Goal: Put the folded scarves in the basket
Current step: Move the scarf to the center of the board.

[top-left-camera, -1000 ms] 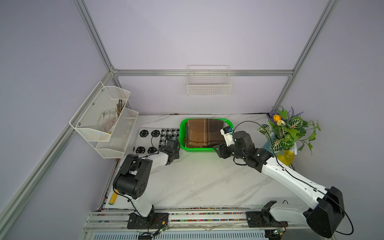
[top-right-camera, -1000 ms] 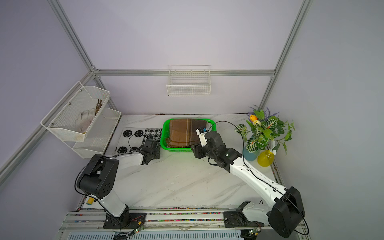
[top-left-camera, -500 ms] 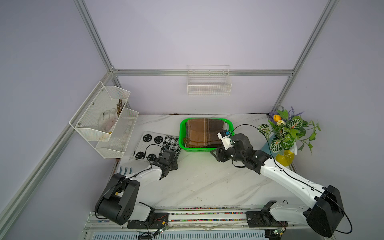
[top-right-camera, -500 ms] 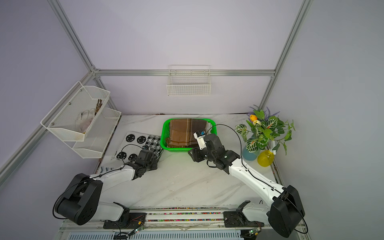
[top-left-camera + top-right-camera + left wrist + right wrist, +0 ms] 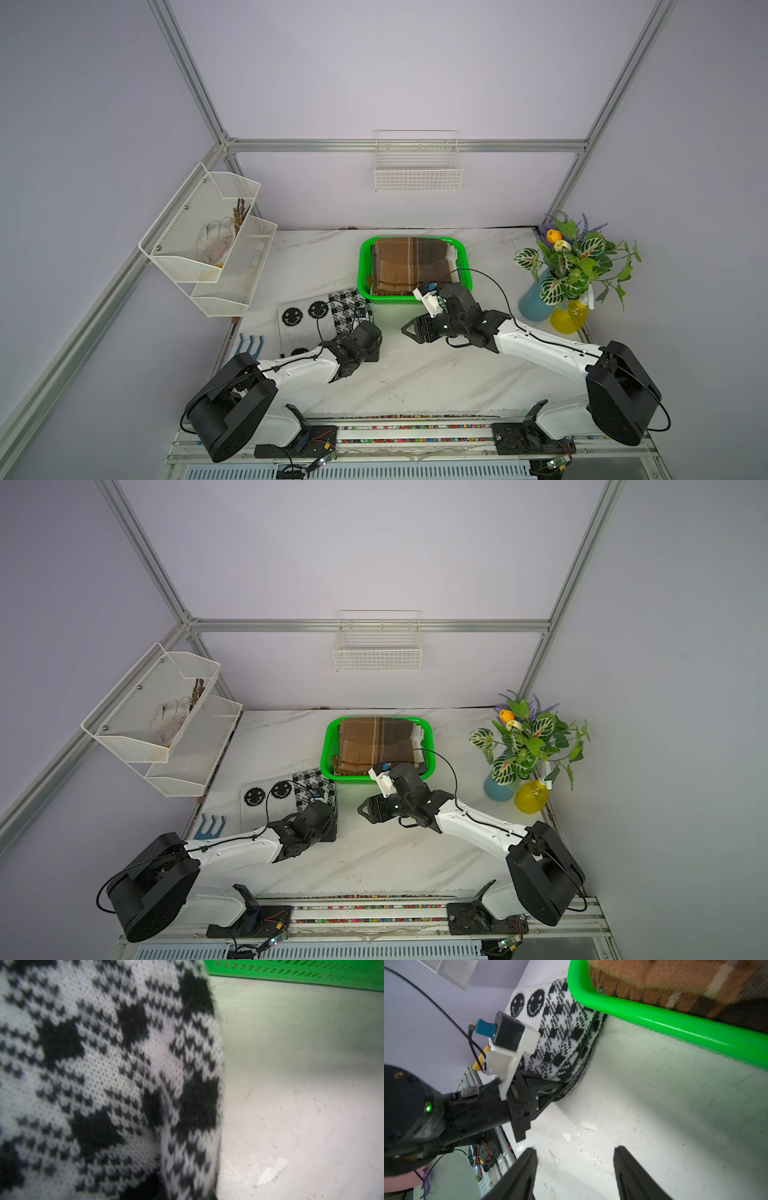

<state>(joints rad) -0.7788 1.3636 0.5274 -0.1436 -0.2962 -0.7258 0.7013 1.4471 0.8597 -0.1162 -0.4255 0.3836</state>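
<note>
**A:** Eyes on the green basket (image 5: 365, 270) at the back of the surface (image 5: 415, 374). The brown plaid scarf (image 5: 409, 264) lies folded inside it and covers most of the floor.

**B:** Both top views agree on that. And the right claw (image 5: 575, 1148)?

**A:** Jaws apart, nothing between them (just bare white surface below, with a few pale flakes on it). In a top view the right claw (image 5: 409, 330) hangs in front of the basket's near wall, clear of the rim.

**B:** Now the left claw (image 5: 560, 1086). The right wrist view catches it nicely: fingers together, pinched on the edge of the black-and-white knit scarf (image 5: 560, 1022).

**A:** That knit scarf (image 5: 307, 328) lies flat on the surface, on the left side of the basket. It has smiley faces at one end and checks at the other, and the checked corner sits just beside the basket's front corner.

**B:** The left wrist view is just over half knit, close and a bit blurred, with the basket's perforated green wall (image 5: 311, 972) beyond it.

**A:** The leafy plant (image 5: 573, 257) stands at the right edge, well apart from both claws.
</note>
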